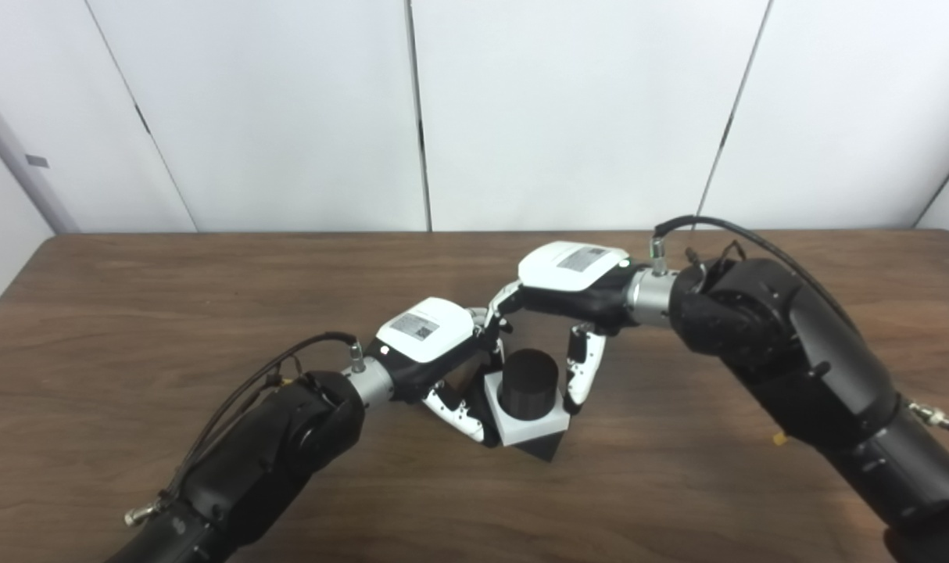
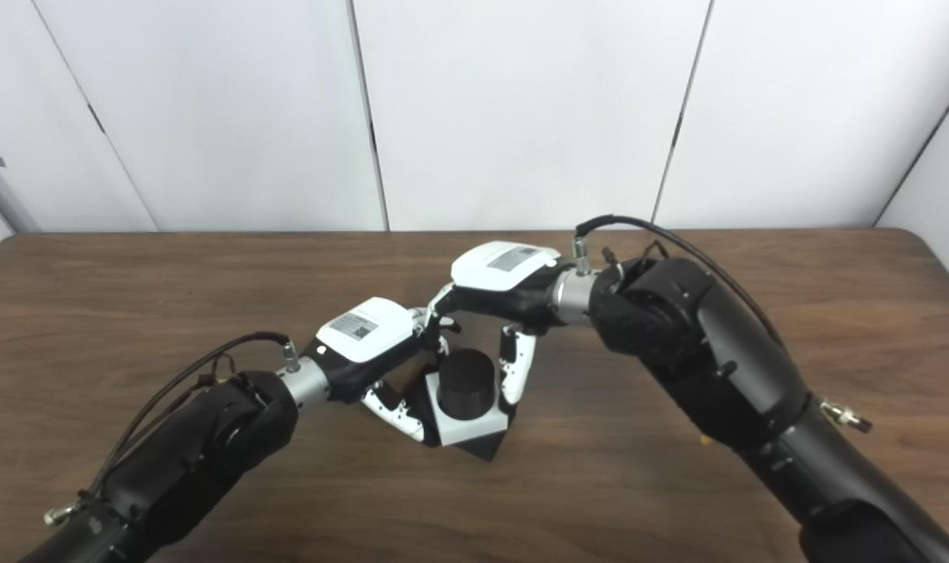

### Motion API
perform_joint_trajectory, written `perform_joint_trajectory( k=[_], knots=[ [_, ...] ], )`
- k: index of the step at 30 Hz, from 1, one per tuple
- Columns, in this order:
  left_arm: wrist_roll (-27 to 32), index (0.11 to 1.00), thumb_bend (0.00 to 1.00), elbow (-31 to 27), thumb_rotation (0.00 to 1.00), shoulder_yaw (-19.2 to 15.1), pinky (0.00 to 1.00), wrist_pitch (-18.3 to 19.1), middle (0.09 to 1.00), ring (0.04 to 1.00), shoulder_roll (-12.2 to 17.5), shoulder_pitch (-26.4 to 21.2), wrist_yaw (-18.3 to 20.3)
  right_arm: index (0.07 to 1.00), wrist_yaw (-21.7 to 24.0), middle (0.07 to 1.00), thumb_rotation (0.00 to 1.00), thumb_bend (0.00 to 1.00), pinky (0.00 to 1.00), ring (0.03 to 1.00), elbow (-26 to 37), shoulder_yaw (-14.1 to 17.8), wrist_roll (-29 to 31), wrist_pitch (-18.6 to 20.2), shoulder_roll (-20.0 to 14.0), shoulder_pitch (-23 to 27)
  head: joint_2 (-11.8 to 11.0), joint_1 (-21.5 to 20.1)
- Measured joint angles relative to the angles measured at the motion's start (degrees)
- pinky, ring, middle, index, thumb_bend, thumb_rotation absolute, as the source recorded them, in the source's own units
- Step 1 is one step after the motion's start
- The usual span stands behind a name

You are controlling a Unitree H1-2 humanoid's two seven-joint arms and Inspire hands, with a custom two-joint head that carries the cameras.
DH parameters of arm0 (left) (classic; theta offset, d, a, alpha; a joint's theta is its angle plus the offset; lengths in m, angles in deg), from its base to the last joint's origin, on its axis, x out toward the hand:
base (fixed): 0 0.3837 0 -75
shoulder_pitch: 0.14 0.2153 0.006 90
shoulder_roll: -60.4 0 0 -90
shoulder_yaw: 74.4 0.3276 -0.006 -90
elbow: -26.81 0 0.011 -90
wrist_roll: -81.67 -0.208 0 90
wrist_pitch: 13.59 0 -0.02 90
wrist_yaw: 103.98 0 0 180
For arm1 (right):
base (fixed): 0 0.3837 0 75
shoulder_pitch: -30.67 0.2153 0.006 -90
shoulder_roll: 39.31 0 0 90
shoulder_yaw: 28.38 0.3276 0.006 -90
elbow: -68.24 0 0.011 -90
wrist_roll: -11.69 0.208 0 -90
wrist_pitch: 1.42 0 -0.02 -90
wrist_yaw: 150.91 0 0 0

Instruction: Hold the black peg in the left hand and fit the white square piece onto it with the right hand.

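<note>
White wall panels stood behind the brown table (image 1: 130,313). Mid-table, the white square piece (image 1: 531,423) sat around the black peg (image 1: 528,381), whose base was mostly hidden. The left hand (image 1: 435,344) grasped the assembly; the right hand (image 1: 572,285) touched its far side, grip unclear.

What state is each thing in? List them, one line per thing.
black peg: upright, poking up through the white piece, its base on the table.
white square piece: seated around the peg, level.
left hand: fingers against the assembly's left side.
right hand: over the peg, fingers down its right side.
table: bears the assembly.
</note>
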Motion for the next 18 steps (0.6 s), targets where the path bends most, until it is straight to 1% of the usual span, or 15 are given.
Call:
perform_joint_trajectory(
  k=[5, 7, 9, 11, 13, 15, 18],
  knots=[
    [-0.01, 0.49, 0.52, -0.08, 0.07, -0.02, 0.82, 0.09, 0.888, 0.914, 0.0, 0.01, 0.03, 0.704, -0.49, 0.821, 0.13, 0.83, 0.74, 0.81, 0.09, 3.38, 0.97, -0.41, -3.12, -0.5, -0.18, -0.53],
    [-0.01, 0.49, 0.52, -0.08, 0.07, -0.07, 0.82, 0.05, 0.882, 0.909, 0.01, 0.04, 0.03, 0.707, -0.83, 0.821, 0.12, 0.83, 0.75, 0.812, 0.29, 4.62, 1.22, -0.39, -3.8, -1.16, -0.18, -0.53],
    [0.0, 0.49, 0.52, -0.08, 0.07, -0.16, 0.82, -0.01, 0.879, 0.906, 0.0, 0.11, 0.0, 0.703, -1.2, 0.813, 0.11, 0.83, 0.71, 0.794, 1.34, 5.85, 1.67, -0.37, -4.41, -2.2, -0.26, -0.62],
    [0.0, 0.49, 0.52, -0.08, 0.07, -0.24, 0.82, -0.05, 0.877, 0.903, 0.0, 0.15, 0.0, 0.699, -2.08, 0.808, 0.11, 0.82, 0.67, 0.777, 1.89, 7.61, 2.65, -0.34, -4.91, -3.44, -0.18, -0.7],
    [0.0, 0.489, 0.52, -0.08, 0.07, -0.26, 0.81, -0.1, 0.874, 0.901, -0.01, 0.17, 0.0, 0.697, -3.32, 0.805, 0.1, 0.81, 0.64, 0.768, 1.99, 10.05, 3.72, -0.25, -5.23, -4.75, -0.26, -0.79],
    [0.0, 0.489, 0.52, -0.07, 0.07, -0.29, 0.8, -0.24, 0.869, 0.895, 0.0, 0.19, -0.03, 0.706, -4.61, 0.808, 0.1, 0.79, 0.64, 0.772, 2.15, 12.17, 4.41, -0.18, -5.75, -6.16, -0.26, -0.79],
    [0.0, 0.489, 0.52, -0.07, 0.07, -0.33, 0.8, -0.32, 0.868, 0.894, 0.01, 0.36, -0.44, 0.717, -7.81, 0.818, 0.11, 0.77, 0.64, 0.787, 2.6, 15.68, 5.28, 0.2, -5.97, -9.02, -0.26, -0.79]
  ],
)
